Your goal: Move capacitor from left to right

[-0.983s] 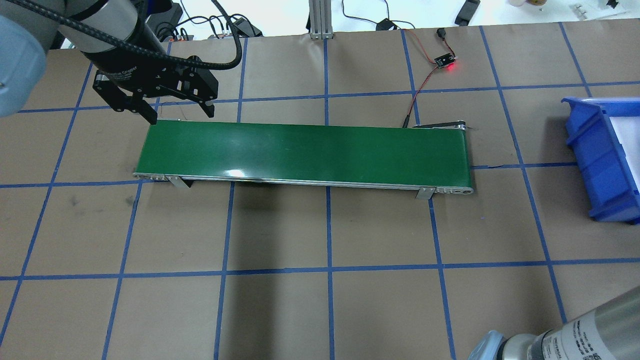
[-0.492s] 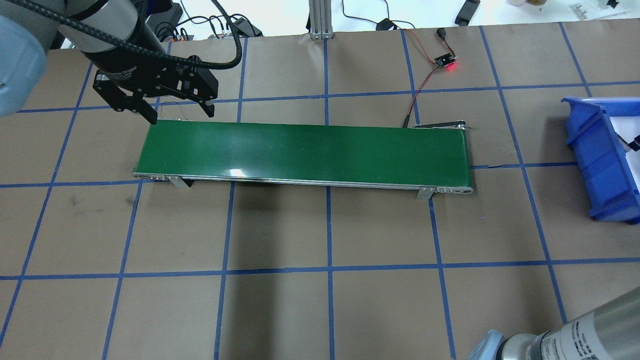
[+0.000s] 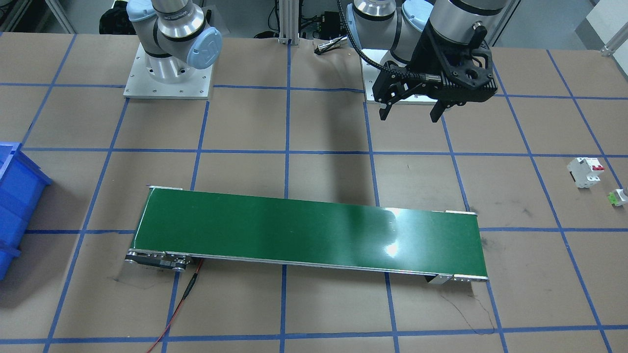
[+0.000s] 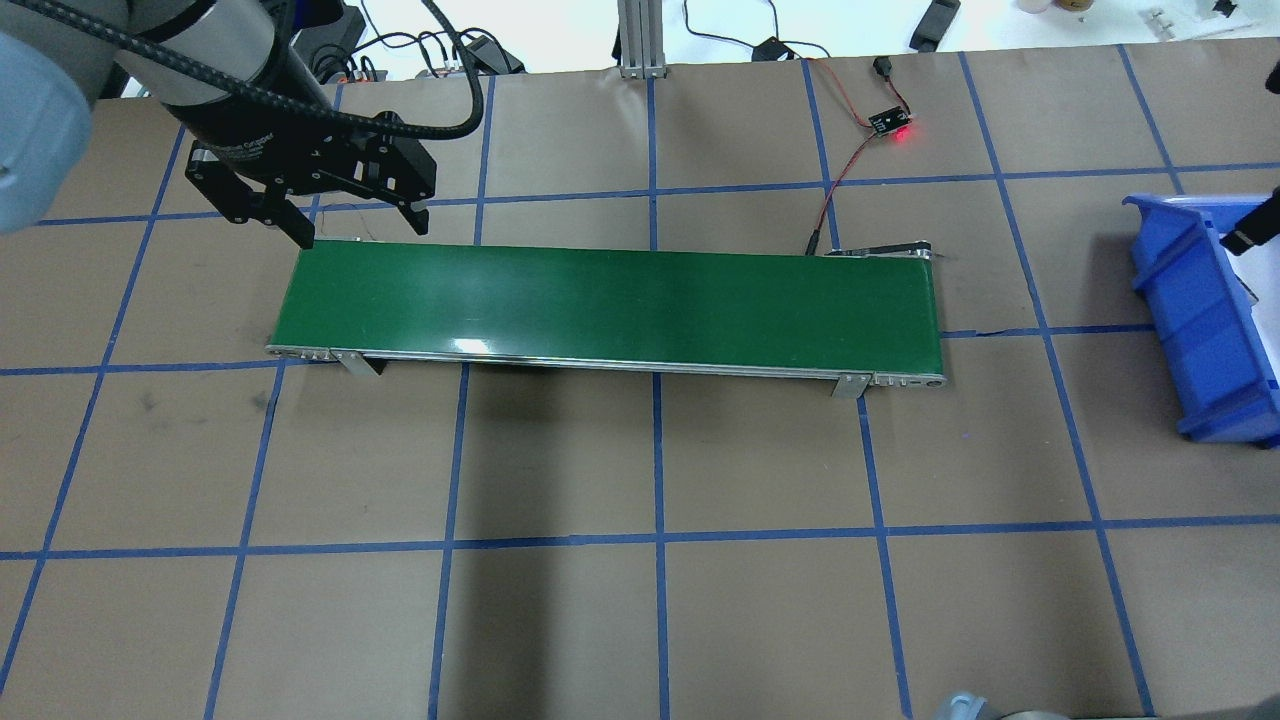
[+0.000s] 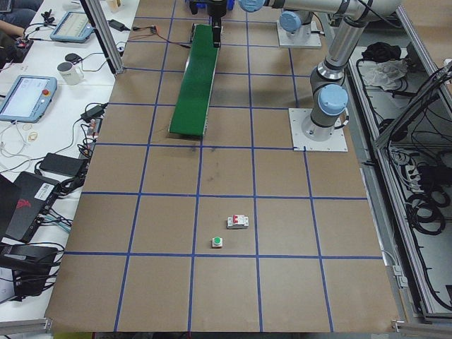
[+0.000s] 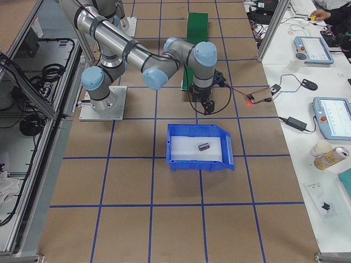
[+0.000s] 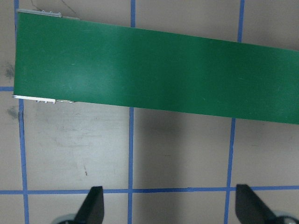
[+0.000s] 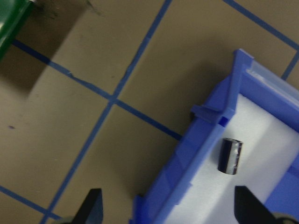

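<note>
The capacitor, a stubby dark cylinder with silvery stripes, lies on the white floor of the blue bin; it also shows in the exterior right view. My right gripper is open and empty, above the bin's near wall and apart from the capacitor. My left gripper is open and empty, hovering at the left end of the green conveyor; it also shows in the front-facing view.
A white breaker with red switches and a small green-and-white piece lie on the brown paper at my far left. A sensor board with a red light and its wires sit behind the conveyor's right end.
My right arm has left the overhead view's lower right corner, and a dark finger now shows at the right edge over the bin. The left arm has not moved.
</note>
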Motion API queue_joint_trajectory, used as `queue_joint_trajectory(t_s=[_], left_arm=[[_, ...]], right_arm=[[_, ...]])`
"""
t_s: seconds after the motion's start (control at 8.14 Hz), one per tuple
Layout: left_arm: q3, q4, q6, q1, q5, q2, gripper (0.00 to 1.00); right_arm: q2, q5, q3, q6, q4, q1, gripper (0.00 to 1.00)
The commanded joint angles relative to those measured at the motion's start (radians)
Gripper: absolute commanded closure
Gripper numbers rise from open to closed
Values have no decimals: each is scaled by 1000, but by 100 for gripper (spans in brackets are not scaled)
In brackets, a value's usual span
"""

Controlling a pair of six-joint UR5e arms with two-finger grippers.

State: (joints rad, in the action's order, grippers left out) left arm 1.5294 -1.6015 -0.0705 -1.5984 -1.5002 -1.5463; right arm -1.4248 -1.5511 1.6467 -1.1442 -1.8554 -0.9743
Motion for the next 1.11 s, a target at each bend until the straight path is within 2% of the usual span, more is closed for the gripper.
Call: queue_joint_trajectory(t_s=[0.0,0.12,0.49,0.61,0.98], left_arm=[[0,0,0,0,0,0,0],[0,0,0,0,0,0,0],[0,0,1,0,0,0,0],[0,0,2,0,0,0,0],[0,0,2,0,0,0,0]], right_arm=[[-175,-4,-14,363,218,-208,0],[-202,-4,-18,555,232,-307,0],[-189,-33,-30,1029,231,-634,0],[-186,-34,-30,1110,226,-696,0],[-180,-32,-30,1112,223,-699,0]])
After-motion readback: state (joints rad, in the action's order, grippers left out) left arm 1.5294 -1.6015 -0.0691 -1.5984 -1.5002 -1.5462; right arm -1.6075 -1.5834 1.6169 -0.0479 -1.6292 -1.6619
